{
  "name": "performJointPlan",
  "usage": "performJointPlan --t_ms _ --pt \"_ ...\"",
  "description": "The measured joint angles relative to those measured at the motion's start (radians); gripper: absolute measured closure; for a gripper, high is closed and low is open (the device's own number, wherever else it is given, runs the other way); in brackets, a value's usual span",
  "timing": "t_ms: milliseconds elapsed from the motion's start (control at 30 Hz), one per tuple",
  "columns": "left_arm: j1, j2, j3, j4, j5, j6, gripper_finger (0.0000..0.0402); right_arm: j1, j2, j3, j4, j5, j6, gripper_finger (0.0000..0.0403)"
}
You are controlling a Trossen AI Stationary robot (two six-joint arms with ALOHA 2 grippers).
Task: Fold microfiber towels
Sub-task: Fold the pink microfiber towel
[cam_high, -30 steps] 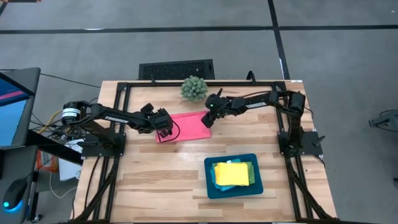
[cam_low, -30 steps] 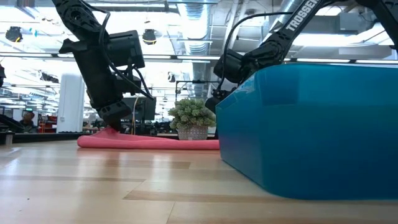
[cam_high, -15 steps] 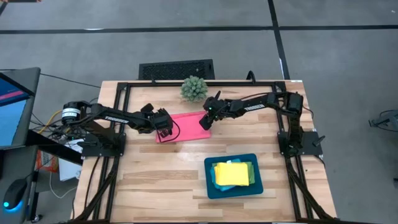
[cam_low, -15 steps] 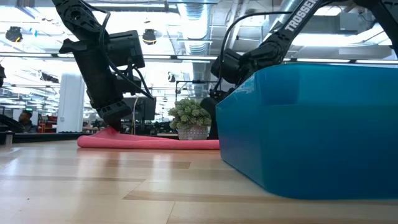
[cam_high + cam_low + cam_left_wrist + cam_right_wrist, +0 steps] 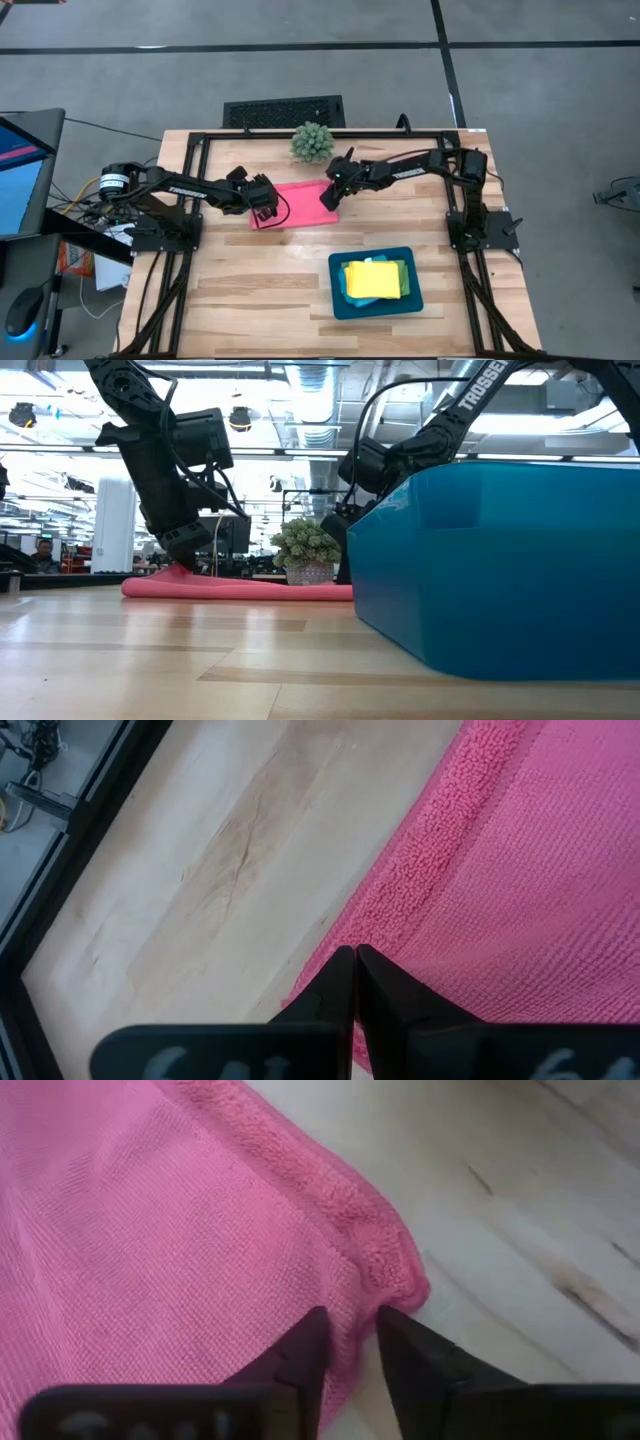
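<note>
On the tabletop (image 5: 260,290) the teal tray (image 5: 338,300) already holds folded towels, yellow towel (image 5: 371,279) on top, while the pink towel (image 5: 300,203) lies mid-fold, left claw (image 5: 264,211) pinched on its corner, right claw (image 5: 329,196) closing on its opposite corner.

You look down on a pale wooden table (image 5: 250,290) standing on grey carpet (image 5: 540,90) crossed by dark seams, a black floor grille (image 5: 283,111) behind it; beyond, a bright hall of ceiling pipes (image 5: 330,400) and strip lights.
</note>
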State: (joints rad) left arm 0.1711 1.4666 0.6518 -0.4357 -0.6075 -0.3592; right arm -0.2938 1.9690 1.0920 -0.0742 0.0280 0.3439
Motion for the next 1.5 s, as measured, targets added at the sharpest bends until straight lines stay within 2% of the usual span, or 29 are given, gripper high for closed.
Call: performJointPlan --t_ms 167,300,633,933,1033,1167,1267,1500 --pt "0.0 0.0 0.0 0.002 0.001 0.0 0.0401 -0.001 0.0 0.0 0.0 0.001 -0.003 0.034" --pt "0.0 0.0 0.0 0.001 0.008 0.0 0.0401 -0.001 -0.008 -0.001 -0.012 0.0 -0.036 0.0359" --pt "0.0 0.0 0.034 0.0 0.014 0.017 0.0401 -0.017 -0.018 -0.001 -0.061 0.001 -0.056 0.0344" --pt "0.0 0.0 0.054 0.001 -0.037 0.057 0.0401 -0.022 -0.049 -0.001 -0.087 0.004 -0.079 0.0343" --pt "-0.006 0.0 0.053 0.002 -0.087 0.028 0.0401 -0.023 -0.062 -0.001 -0.089 0.031 -0.082 0.0343" --pt "-0.026 0.0 0.044 0.009 -0.221 -0.033 0.0401 -0.023 -0.064 -0.001 -0.102 0.052 -0.082 0.0343" --pt "-0.028 0.0 0.012 0.07 -0.255 -0.031 0.0401 -0.023 -0.064 -0.001 -0.103 0.055 -0.084 0.0343" --pt "0.013 0.007 -0.151 0.36 -0.125 -0.004 0.0401 -0.029 -0.064 -0.001 -0.103 0.056 -0.083 0.0343"
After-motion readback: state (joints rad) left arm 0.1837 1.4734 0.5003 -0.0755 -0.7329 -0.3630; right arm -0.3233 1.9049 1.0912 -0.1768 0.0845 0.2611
